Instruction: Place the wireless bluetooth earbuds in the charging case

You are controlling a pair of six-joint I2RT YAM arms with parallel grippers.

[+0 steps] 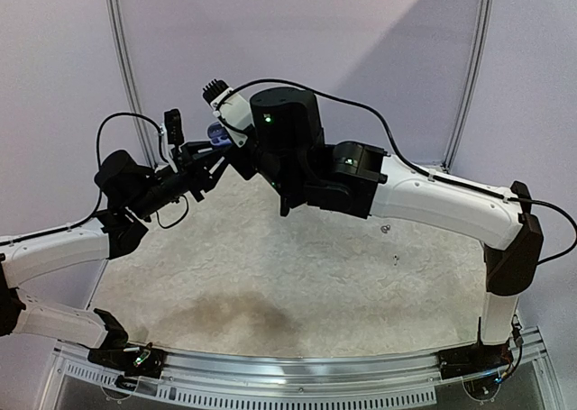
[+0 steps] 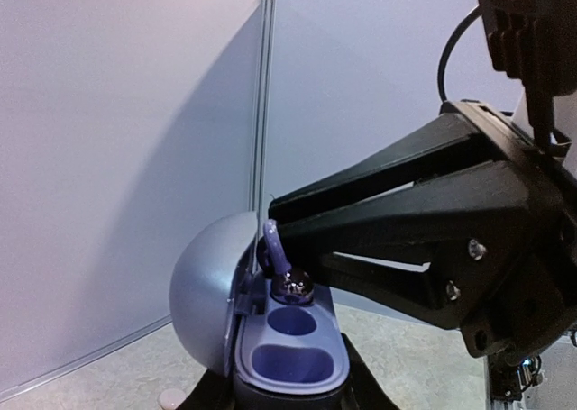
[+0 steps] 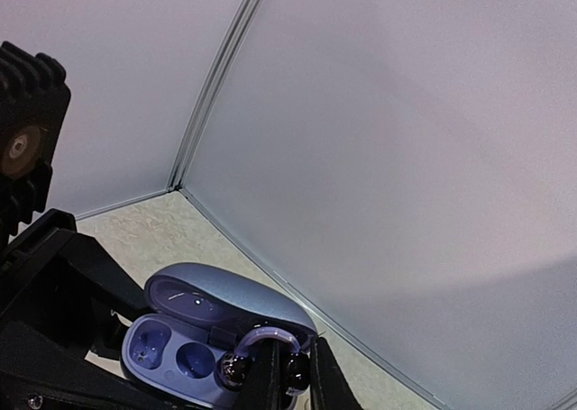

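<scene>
The earbud (image 3: 261, 336) is a small clip: a lavender arch with a shiny dark-silver ball at each end. It is up in the air at the open charging case (image 3: 171, 351), not on the surface. The right gripper (image 3: 291, 378) is clenched on it, its two black fingers pinching one of the balls. The other ball hangs free beside them.

In the left wrist view a ball sits at the far end of the case's base, just past the two hollows (image 2: 293, 322) that show. Both hollows are empty. Whether the ball touches the base or hangs just over it, I cannot tell. The arch leans against the inner edge of the lid (image 2: 203, 302), a pale grey-blue dome that stands open on the left side of the base.

The left gripper (image 2: 287, 399) grasps the base from below, a dark finger on either side of it, and holds the case with its opening upward.

From above, the two arms meet over the far left part of the surface (image 1: 270, 284), which is pale and rough-textured. The case is a small blue spot between their tips. Two tiny grey specks (image 1: 385, 229) lie on the surface to the right, well apart from the case and too small to tell what they are. Pale lilac wall panels (image 1: 361, 50) close off the back.
</scene>
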